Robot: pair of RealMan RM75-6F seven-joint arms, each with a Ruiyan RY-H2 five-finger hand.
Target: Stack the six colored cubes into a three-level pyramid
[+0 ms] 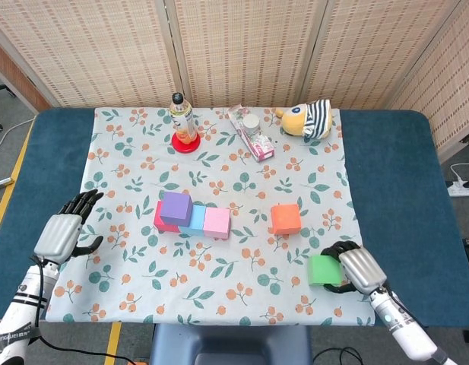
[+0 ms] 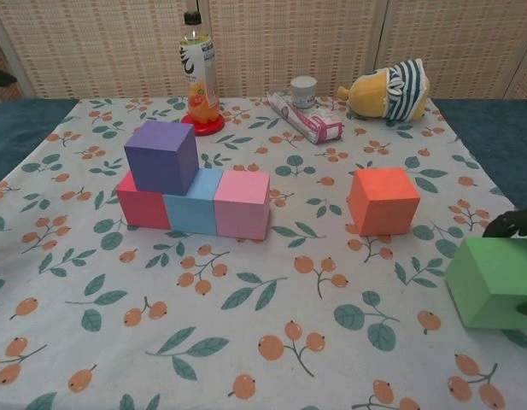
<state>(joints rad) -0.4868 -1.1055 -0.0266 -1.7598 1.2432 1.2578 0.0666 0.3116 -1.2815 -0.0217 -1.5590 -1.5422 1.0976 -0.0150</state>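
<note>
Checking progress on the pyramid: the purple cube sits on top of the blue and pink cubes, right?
No. In the chest view the purple cube rests over the red cube and blue cube; the pink cube carries nothing.
</note>
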